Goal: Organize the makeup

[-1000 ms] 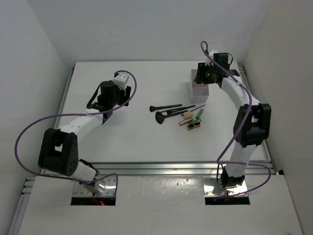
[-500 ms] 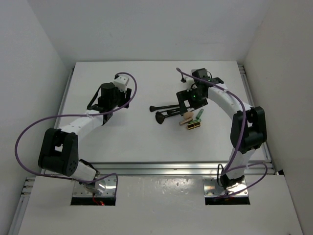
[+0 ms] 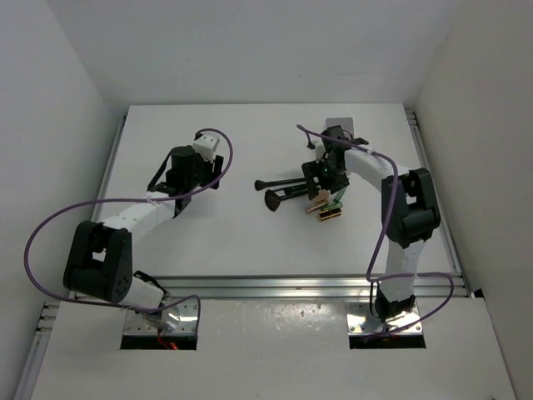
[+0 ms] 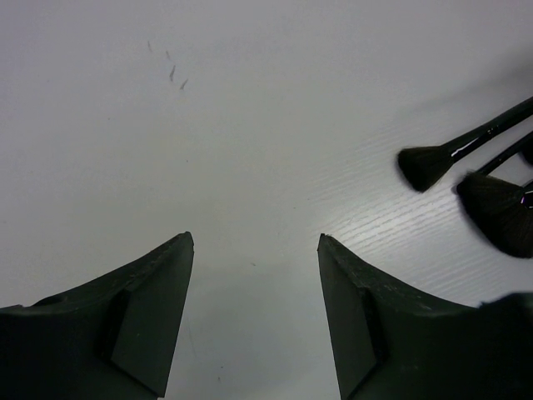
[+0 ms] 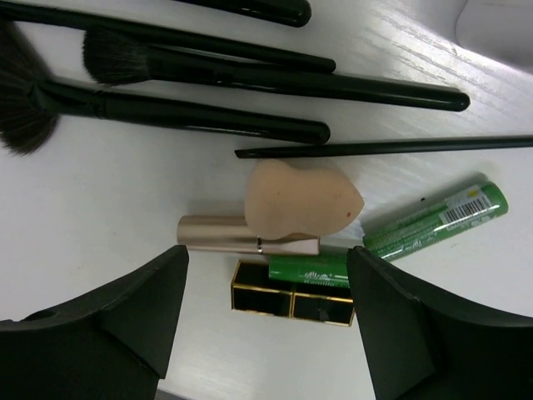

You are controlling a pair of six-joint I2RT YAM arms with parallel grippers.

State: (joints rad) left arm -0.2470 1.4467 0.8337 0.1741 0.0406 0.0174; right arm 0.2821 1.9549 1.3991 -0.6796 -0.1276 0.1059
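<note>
White table, right arm bent over makeup

The white tabletop looks matt, with a fine linear grain and a soft sheen where light falls. The brushes have smooth, glossy black handles and soft, dark, fluffy bristles. The peach sponge is matt and foam-like, finely speckled. The gold-brown tube has a satin metallic finish. The green tube is shiny plastic with a printed label. A small case is glossy black with gold trim. Both the right gripper and the left gripper are dull, matt black plastic. The box looks frosted, translucent white.
</note>
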